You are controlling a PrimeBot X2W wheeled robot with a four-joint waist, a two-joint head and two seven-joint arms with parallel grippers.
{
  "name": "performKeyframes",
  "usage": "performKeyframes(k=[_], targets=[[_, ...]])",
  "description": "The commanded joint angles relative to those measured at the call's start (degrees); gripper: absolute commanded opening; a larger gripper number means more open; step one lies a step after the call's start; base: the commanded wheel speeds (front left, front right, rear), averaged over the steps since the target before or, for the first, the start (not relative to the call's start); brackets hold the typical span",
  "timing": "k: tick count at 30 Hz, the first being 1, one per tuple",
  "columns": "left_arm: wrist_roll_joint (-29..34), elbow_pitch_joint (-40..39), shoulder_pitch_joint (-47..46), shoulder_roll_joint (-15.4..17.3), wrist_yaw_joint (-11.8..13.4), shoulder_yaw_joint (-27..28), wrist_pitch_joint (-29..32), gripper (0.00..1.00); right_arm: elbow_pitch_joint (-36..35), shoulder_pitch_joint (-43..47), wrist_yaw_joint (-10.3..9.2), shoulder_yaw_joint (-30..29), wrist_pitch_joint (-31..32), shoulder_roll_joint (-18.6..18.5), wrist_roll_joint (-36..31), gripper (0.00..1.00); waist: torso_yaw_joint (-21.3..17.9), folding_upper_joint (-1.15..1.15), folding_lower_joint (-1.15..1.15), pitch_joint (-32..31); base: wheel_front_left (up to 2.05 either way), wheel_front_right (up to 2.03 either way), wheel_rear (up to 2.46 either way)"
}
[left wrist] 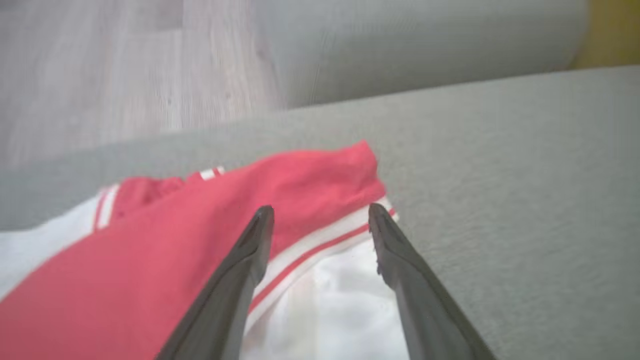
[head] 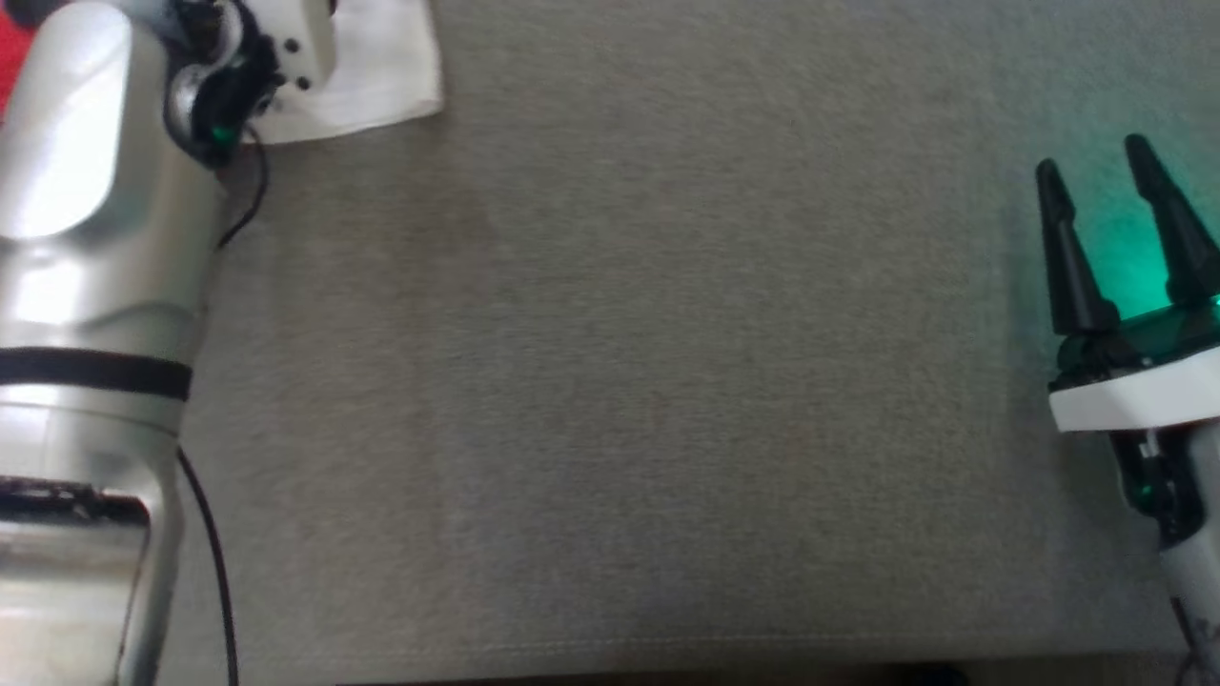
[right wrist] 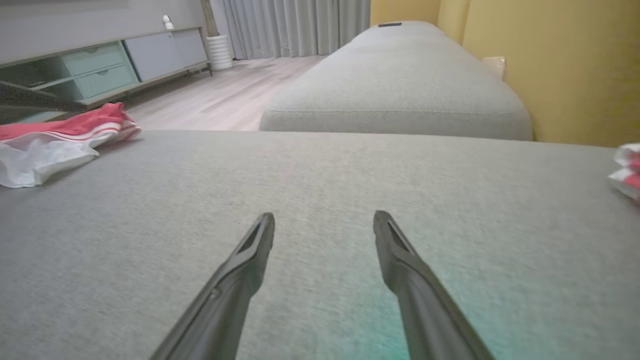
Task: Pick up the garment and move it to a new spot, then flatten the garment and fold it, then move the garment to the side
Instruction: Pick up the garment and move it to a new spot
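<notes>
Left gripper hangs spread over the garment — right gripper well apart.

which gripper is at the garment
The left gripper: its open fingers sit over the red-and-white garment; the right gripper is over the grey cushion.

The left forearm covers part of the white garment in the head view, and the top edge cuts it off. In the right wrist view a red-and-white cloth is clipped by the right edge, too blurred to identify.
</notes>
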Motion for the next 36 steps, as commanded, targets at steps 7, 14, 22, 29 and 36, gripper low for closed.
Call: performKeyframes(k=[7,14,22,29,36], targets=[[1.56,7.3,-4.05,4.95,0.94,-0.25,1.06,1.0,-2.11,0.49,0.37,-0.37,-0.6,0.56,0.5,1.0,-5.15,0.0,-0.01,4.33,0.0,0.0,0.0],[2.31,8.89,-4.7,6.34,0.39,-2.31,-5.58,0.0,-1.52,1.41,0.37,-0.83,-0.6,1.45,0.39,1.0,-5.41,0.0,-0.01,2.34,0.0,0.0,0.0],[-4.68,2.49,-5.28,4.73,0.06,-2.2,-16.77,0.0,-0.2,3.88,0.37,-1.62,-0.6,3.67,0.25,1.0,-3.71,0.0,-0.01,-6.9,0.0,0.0,0.0],[-12.62,-9.21,-4.94,7.57,0.03,-5.56,-18.52,0.0,2.11,6.63,0.37,0.5,-0.6,8.69,-0.09,1.0,-5.57,0.0,-0.01,-20.06,0.0,0.0,0.0],[-14.96,-14.58,-5.64,7.89,0.03,-7.73,-18.36,0.0,3.06,7.61,0.37,2.12,-0.6,11.61,-0.37,1.0,-10.11,0.0,-0.01,-26.24,0.0,0.0,0.0]])
